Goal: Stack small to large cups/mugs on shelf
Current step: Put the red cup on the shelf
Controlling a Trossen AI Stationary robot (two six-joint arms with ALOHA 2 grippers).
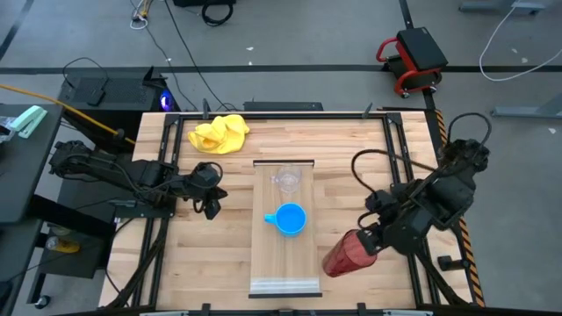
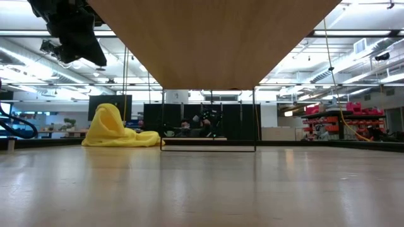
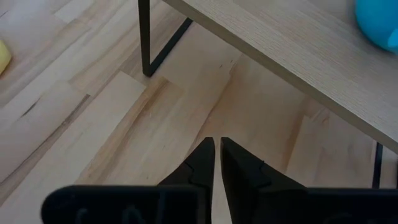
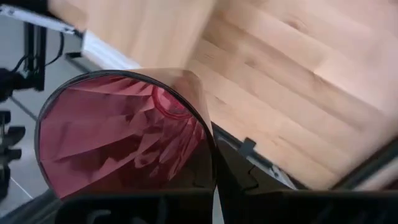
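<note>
The light wood shelf point(image 1: 283, 263) stands on thin dark legs at the table's middle. On it sit a small clear plastic cup point(image 1: 286, 180) and a bright blue mug point(image 1: 290, 219), which also shows in the left wrist view point(image 3: 380, 25). My right gripper point(image 1: 364, 241) is shut on the dark red ribbed cup point(image 1: 346, 255), right of the shelf's near end. My left gripper point(image 1: 211, 204) is shut and empty, above the table left of the shelf. My right gripper holds the red cup by its rim point(image 4: 208, 140), one finger inside the cup and one point(image 4: 239, 174) outside its wall. The cup is held tilted in the air, mouth toward the gripper, its base pointing toward the table's near left. It does not rest on the table.
A crumpled yellow cloth point(image 1: 219, 133) lies on the table at the far left of the shelf; it also shows in the low view point(image 2: 117, 129). Black frame rails point(image 1: 158, 175) run along the table's left and right edges. Cables lie on the floor beyond.
</note>
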